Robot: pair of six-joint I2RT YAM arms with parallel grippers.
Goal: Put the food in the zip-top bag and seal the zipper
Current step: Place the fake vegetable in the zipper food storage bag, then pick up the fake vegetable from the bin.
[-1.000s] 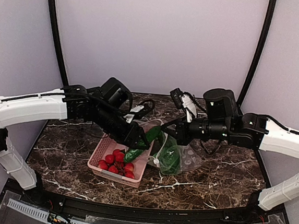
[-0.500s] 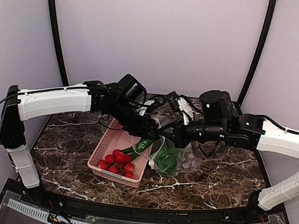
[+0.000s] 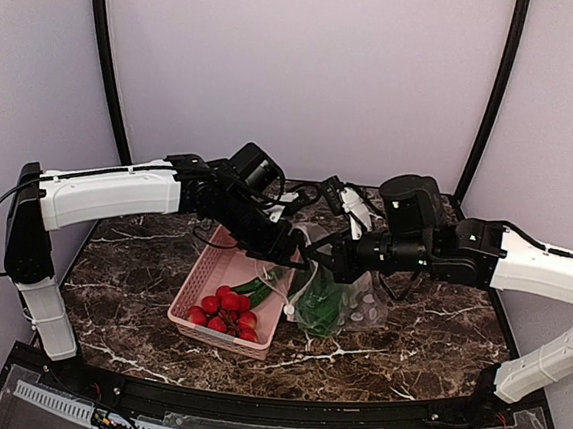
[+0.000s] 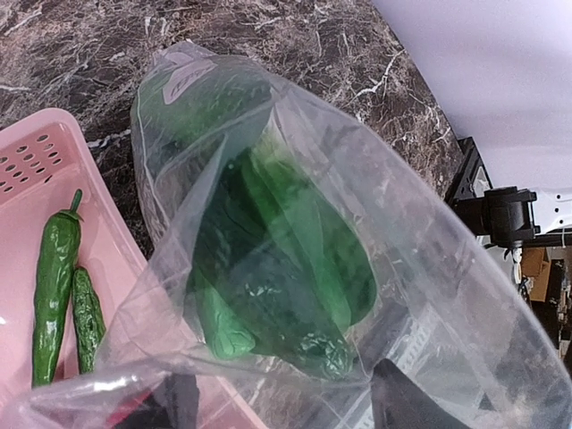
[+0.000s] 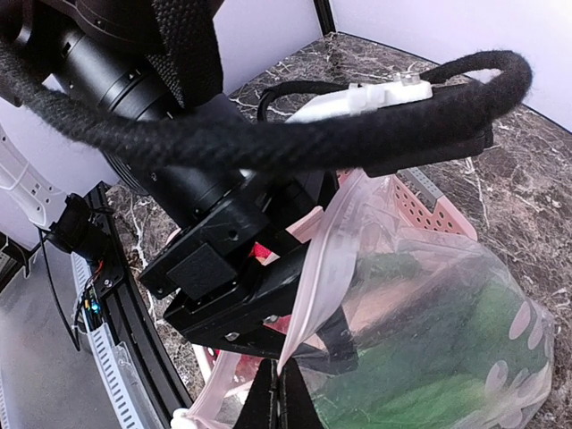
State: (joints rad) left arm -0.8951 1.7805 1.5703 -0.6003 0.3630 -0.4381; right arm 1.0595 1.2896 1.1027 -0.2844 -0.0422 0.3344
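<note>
Zip-top bag [image 3: 359, 303] standing on the marble bench [image 3: 426, 337], just right of the pink basket [image 3: 200, 282], with green food [image 4: 295, 268] inside. Right end effector [image 5: 277, 393] clamped on the zipper [image 5: 315, 273], holding the mouth up, its arm stretched in low from the right. Left end effector [image 4: 281, 402] spread open at the bag's mouth, its arm reaching across the basket with the wrist angled down.

A dark, white-veined marble table [image 3: 437, 328] spreads beneath the left end effector [image 3: 296, 259]. Plain lilac walls [image 3: 299, 75] rise behind it.
</note>
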